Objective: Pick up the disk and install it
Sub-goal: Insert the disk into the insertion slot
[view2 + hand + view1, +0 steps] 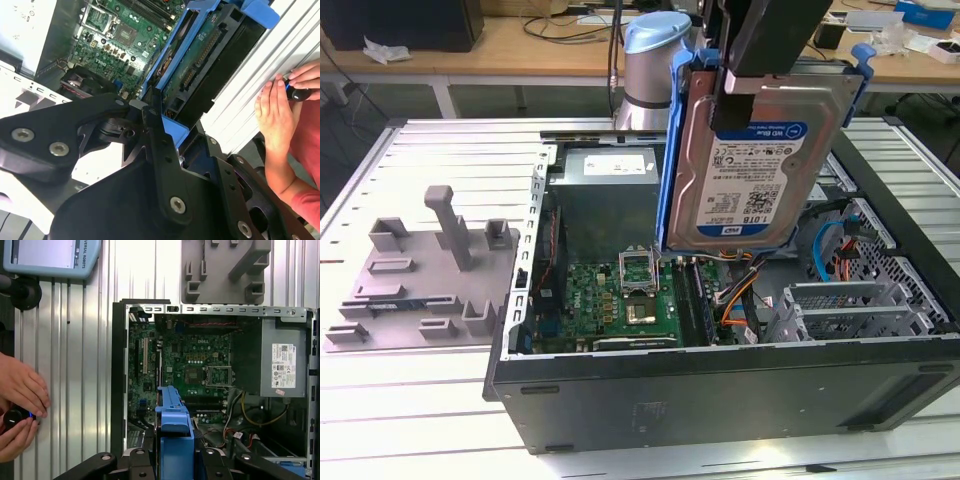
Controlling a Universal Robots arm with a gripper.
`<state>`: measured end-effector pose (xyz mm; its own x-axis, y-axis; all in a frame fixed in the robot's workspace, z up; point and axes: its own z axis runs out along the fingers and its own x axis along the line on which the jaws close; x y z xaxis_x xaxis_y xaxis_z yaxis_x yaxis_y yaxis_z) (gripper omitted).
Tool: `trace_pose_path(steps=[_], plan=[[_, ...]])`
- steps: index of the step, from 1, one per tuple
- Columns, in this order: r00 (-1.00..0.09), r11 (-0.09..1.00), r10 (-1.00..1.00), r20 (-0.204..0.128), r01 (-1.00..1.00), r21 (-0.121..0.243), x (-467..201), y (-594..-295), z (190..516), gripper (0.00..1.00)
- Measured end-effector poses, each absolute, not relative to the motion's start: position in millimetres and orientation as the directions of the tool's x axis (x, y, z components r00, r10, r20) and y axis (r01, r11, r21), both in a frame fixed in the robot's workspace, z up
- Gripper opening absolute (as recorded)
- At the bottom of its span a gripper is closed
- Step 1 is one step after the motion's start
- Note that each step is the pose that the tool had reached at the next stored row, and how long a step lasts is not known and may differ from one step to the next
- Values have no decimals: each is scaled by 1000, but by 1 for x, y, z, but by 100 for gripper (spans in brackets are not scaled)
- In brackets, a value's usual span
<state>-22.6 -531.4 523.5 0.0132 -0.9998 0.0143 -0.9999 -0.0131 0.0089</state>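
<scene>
The pincer [745, 100] is clamped on the upper edge of the disk [750, 180], which hangs from it upright and slightly tilted, clear of everything beneath. Directly below the pincer lies the open computer case [720, 400], its motherboard [620, 300] exposed. Farther out from the pincer a grey fixture [430, 270] sits on the table [420, 420], and a person's hands [20, 400] rest beside the case.

disk [750, 180] top edge hid behind hand [760, 100] | hand upper pt cut off at exterior view top
</scene>
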Motion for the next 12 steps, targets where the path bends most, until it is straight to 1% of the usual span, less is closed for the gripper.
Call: trace_pose_path(steps=[12], plan=[[13, -13, -1000, 14, -1000, 2, -20, -533, 523, 37]])
